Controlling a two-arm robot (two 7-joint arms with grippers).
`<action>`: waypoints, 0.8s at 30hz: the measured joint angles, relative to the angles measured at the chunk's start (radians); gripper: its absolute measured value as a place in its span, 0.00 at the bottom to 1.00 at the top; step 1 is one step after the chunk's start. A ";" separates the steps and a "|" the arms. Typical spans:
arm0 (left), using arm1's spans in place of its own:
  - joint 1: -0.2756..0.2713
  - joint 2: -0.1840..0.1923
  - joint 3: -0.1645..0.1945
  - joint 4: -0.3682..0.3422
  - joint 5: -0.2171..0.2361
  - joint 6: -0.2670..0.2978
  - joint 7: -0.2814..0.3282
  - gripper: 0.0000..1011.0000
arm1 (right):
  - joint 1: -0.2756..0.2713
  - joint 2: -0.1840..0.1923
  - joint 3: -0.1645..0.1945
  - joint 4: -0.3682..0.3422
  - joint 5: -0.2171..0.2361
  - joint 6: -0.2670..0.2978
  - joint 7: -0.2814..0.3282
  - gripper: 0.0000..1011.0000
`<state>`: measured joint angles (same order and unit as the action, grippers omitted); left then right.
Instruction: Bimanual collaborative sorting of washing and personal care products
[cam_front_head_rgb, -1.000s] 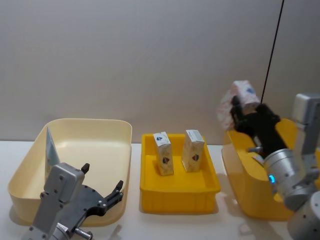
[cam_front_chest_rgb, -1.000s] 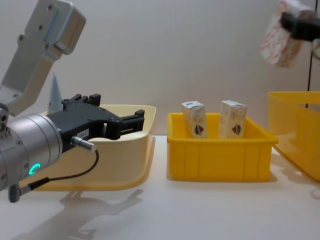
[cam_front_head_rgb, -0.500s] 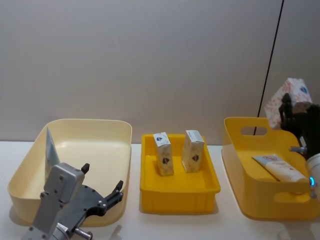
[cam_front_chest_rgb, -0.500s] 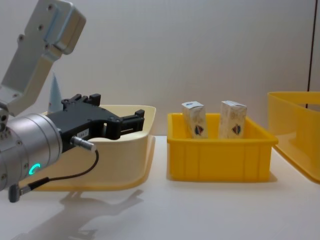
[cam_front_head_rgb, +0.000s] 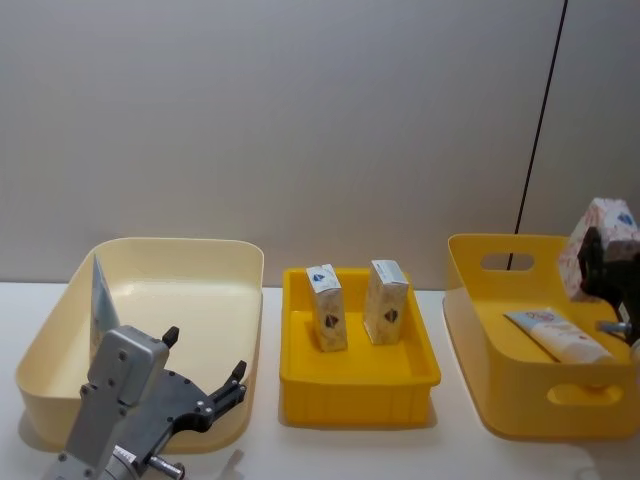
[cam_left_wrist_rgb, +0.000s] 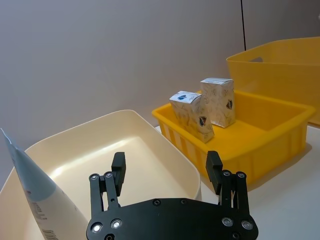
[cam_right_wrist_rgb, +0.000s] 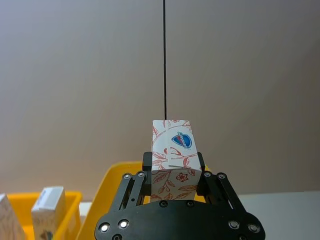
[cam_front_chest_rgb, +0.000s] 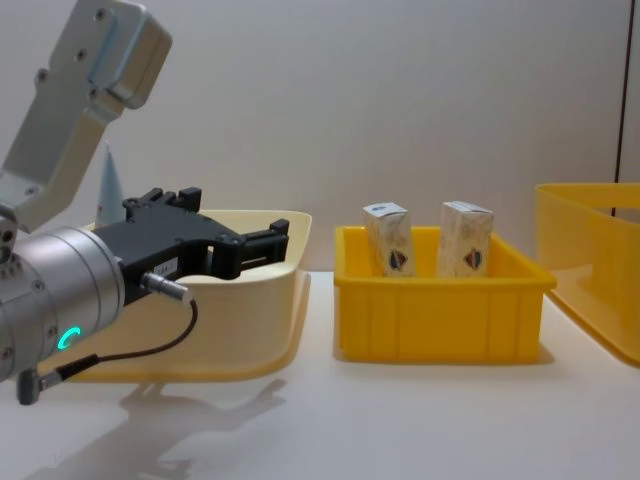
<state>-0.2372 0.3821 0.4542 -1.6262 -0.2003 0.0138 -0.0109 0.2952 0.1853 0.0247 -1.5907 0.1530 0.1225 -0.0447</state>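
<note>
My right gripper (cam_front_head_rgb: 596, 260) sits at the far right, over the large yellow bin (cam_front_head_rgb: 480, 330), shut on a small white carton with a red flower pattern and a blue logo (cam_front_head_rgb: 612, 228). The right wrist view shows this carton (cam_right_wrist_rgb: 172, 145) upright between the fingers (cam_right_wrist_rgb: 201, 165). Two more cartons (cam_front_head_rgb: 327, 305) (cam_front_head_rgb: 386, 300) stand in the middle yellow bin (cam_front_head_rgb: 360, 385). A light-blue tube (cam_front_head_rgb: 100, 295) leans in the cream bin (cam_front_head_rgb: 235, 300). My left gripper (cam_front_head_rgb: 205, 392) hangs open at that bin's near edge, holding nothing.
A white squeeze tube (cam_front_head_rgb: 555, 335) lies inside the large yellow bin. The three bins stand in a row on the white table (cam_front_chest_rgb: 400, 420), with a plain wall close behind them. A thin black cable (cam_front_head_rgb: 540, 120) hangs down the wall at the right.
My right gripper has carried the carton to the right and somewhat down, from above the large yellow bin's left side to its far right. The left arm has not moved.
</note>
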 joint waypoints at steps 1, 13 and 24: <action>0.000 0.000 0.000 0.000 0.000 0.000 0.000 0.99 | -0.001 0.000 -0.003 0.000 -0.007 0.022 -0.004 0.44; 0.000 0.000 0.000 0.000 0.000 0.000 0.000 0.99 | 0.013 -0.008 -0.037 0.054 -0.052 0.115 -0.022 0.44; 0.000 0.000 0.000 0.000 0.000 0.000 0.000 0.99 | 0.031 -0.020 -0.058 0.100 -0.078 0.155 -0.033 0.53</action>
<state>-0.2371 0.3821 0.4542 -1.6262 -0.2004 0.0139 -0.0109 0.3257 0.1648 -0.0333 -1.4904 0.0748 0.2774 -0.0774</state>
